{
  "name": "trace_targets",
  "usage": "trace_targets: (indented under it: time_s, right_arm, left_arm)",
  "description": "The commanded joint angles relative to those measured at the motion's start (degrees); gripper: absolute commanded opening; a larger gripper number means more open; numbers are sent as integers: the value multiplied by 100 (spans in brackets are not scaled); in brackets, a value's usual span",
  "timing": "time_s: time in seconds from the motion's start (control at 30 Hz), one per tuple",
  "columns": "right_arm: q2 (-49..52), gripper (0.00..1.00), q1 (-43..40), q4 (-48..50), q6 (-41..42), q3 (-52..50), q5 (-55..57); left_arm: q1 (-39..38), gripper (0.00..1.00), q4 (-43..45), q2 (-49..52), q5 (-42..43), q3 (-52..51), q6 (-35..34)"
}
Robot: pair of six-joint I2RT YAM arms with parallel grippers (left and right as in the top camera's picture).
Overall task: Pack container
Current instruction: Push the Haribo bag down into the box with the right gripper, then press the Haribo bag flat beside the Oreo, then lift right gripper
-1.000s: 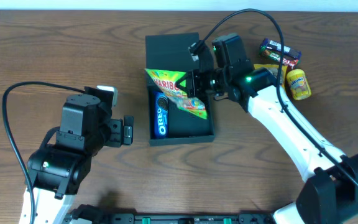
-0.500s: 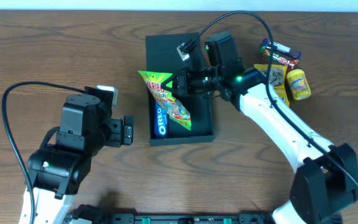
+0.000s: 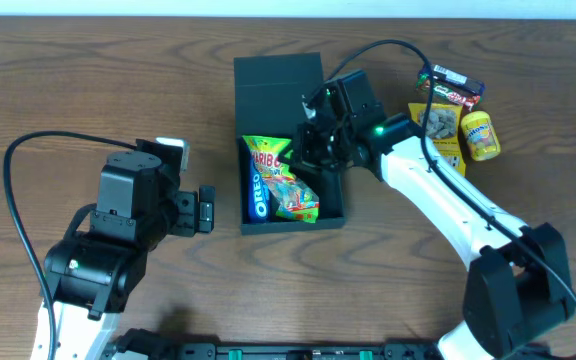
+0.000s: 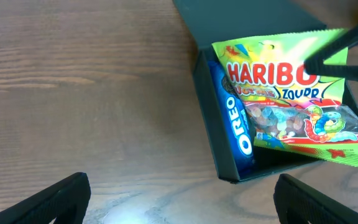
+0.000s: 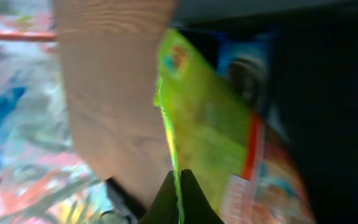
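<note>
Dark wood-grain table (image 3: 88,80) throughout

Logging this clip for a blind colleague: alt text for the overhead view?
The right gripper holds a Haribo bag in the open black container, partly over an Oreo pack. The left gripper is open, apart from it; other snacks lie right.

Left gripper (image 4: 182,190) wide, right gripper (image 5: 178,186) clamped.

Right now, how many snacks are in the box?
2: the Haribo bag across the box, and the Oreo pack along its left wall. Others may hide under the bag.
</note>
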Motion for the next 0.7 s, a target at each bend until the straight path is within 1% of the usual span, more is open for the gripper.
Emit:
trace_targets:
  time_s: [0.0,0.03,0.07,0.1,0.13,0.27,0.37,0.53,0.57,0.63,0.67]
  right_arm:
    - [20,1,-17,-291,-83,-33,975]
    - [20,4,-17,-389,-111,-31,1176]
    - [20,16,-17,-487,-114,-31,1377]
    - [20,35,-17,-557,-127,-31,1554]
    - [17,50,-20,-634,-129,-31,1720]
    - [-57,86,-35,-678,-127,57,1869]
    - [-195,89,-33,-772,-133,223,2184]
    - [-501,89,17,-1217,-317,610,2959]
    - [-540,87,42,-1233,-396,638,3014]
    - [-575,77,131,-1224,-546,643,3060]
    - [-575,61,188,-1224,-654,643,3064]
  left_arm:
    - [24,95,-2,-7,17,125,-68]
    - [24,95,-4,-7,20,125,-68]
    - [24,95,-4,-7,20,125,-68]
    - [24,95,-4,-7,20,125,-68]
    - [24,95,-4,-7,20,125,-68]
    - [24,95,-11,-7,20,125,-66]
    - [24,95,-7,-7,17,125,-66]
    - [24,95,-2,-7,15,125,-66]
    - [24,95,7,-7,17,125,-66]
    - [24,95,22,-7,17,125,-66]
    - [24,95,31,-7,17,125,-66]
